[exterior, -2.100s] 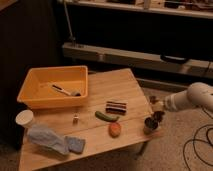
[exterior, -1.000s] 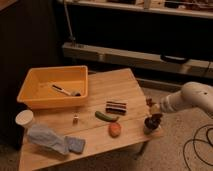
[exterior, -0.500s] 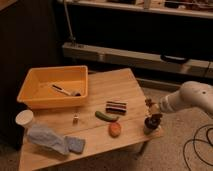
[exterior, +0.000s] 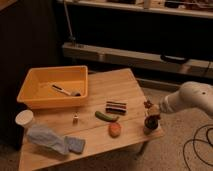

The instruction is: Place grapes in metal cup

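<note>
At the table's [exterior: 125, 85] right edge, near its front corner, the gripper [exterior: 151, 111] hangs directly over the metal cup [exterior: 150, 125]; its grip, and whether there is anything in it, cannot be made out. Grapes are light, bumpy and easily crushed, best pinched gently across the berries.

Over the last two seconds the white arm [exterior: 192, 100] swings in from the right edge of the counter [exterior: 120, 85] and keeps its height. The gripper [exterior: 151, 111] now sits directly above the metal cup [exterior: 150, 123] at the near right corner.
</note>
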`<action>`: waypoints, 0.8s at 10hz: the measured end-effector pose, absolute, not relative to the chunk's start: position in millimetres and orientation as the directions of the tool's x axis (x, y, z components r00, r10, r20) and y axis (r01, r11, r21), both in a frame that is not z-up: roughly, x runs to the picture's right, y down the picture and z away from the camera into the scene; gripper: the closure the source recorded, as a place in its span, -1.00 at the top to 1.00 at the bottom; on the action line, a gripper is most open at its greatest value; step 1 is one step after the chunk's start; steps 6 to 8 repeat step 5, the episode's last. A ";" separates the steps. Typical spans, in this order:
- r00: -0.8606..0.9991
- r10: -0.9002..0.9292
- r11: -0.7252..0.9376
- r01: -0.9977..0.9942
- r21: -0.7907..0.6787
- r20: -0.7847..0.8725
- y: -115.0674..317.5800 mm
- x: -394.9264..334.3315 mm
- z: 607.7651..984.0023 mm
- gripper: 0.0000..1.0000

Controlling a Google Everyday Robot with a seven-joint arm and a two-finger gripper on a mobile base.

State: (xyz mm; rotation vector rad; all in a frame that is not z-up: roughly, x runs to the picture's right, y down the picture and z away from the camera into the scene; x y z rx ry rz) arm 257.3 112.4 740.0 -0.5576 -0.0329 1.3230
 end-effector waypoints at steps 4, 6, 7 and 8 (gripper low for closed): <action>0.266 0.923 0.140 -0.905 -0.402 -0.279 111.5 259.3 733.3 0.46; 0.259 0.924 0.128 -0.903 -0.411 -0.281 111.8 262.5 731.9 0.46; 0.259 0.924 0.128 -0.903 -0.411 -0.281 111.8 262.5 731.9 0.46; 0.259 0.924 0.128 -0.903 -0.411 -0.281 111.8 262.5 731.9 0.46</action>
